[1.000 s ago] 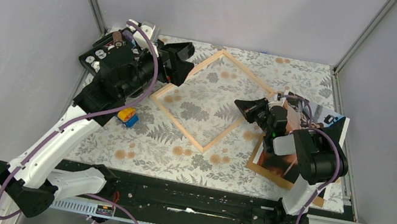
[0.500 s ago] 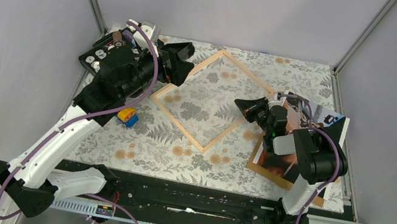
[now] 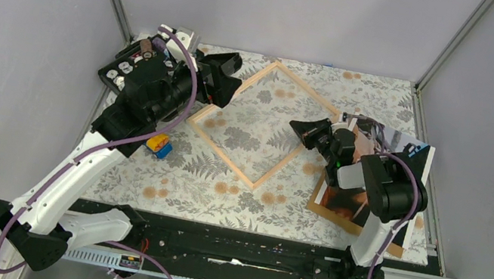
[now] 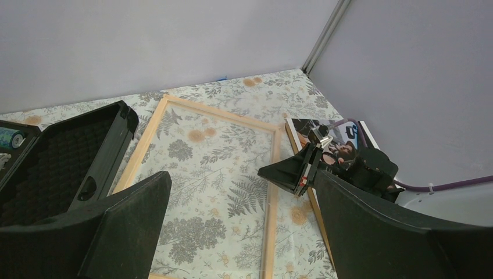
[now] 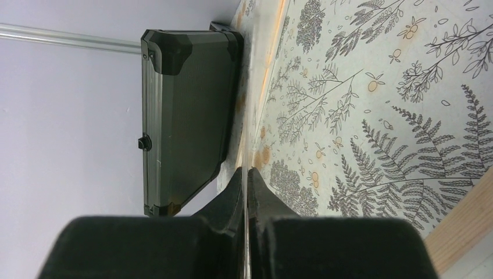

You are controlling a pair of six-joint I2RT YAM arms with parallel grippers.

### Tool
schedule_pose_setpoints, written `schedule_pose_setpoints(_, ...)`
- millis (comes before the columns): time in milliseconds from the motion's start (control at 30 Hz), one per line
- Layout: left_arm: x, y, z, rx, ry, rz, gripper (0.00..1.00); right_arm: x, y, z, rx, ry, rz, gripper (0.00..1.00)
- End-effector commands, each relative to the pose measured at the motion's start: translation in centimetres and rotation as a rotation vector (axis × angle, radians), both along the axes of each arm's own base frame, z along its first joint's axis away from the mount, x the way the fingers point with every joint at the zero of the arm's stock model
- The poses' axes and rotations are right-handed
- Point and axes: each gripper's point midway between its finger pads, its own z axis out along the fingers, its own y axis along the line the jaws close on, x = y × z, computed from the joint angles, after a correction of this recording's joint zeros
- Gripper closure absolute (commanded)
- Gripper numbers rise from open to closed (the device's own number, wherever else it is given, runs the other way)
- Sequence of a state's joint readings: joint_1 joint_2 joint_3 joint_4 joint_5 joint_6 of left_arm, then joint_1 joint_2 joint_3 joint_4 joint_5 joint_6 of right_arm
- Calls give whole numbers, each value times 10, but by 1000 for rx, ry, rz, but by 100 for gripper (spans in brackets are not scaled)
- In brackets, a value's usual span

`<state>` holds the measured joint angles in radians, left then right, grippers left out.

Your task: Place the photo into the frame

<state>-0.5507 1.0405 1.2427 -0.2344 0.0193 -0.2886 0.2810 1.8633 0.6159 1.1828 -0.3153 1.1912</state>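
On the patterned bench [image 3: 204, 193], nearest on the right side, the photo [image 4: 302, 129] lies flat on a brown board [image 3: 341, 216], partly hidden under the right arm and well apart from the frame's see-through centre. The right hand [image 3: 296, 128] is pinched closed on the edge of a thin clear sheet, its tip over the frame's right edge. Since a second ago this arm has edged slightly left, toward the frame [image 3: 222, 156]; the photo has not moved, so insertion seems not yet begun. Farther back, the left hand [image 3: 232, 75] is spread wide and empty, unchanged, above the frame's left corner beside a black case [image 5: 186, 116].
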Motion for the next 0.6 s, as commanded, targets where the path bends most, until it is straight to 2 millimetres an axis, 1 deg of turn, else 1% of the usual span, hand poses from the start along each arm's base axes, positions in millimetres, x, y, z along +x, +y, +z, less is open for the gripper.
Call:
schedule_pose_setpoints(0, 0, -1, 13, -35, -41, -9, 1, 9, 12, 38, 84, -108, 23, 100)
schedule_pose_setpoints(133, -1, -2, 13, -37, -40, -15, 1, 15, 16, 41, 123, -100, 33, 100)
schedule_pose_setpoints(367, 0, -4, 11, -36, -30, -21, 1, 18, 19, 41, 234, -60, 34, 100)
schedule_pose_setpoints(567, 1, -6, 10, -37, -26, -30, 1, 22, 13, 35, 264, -18, -12, 100)
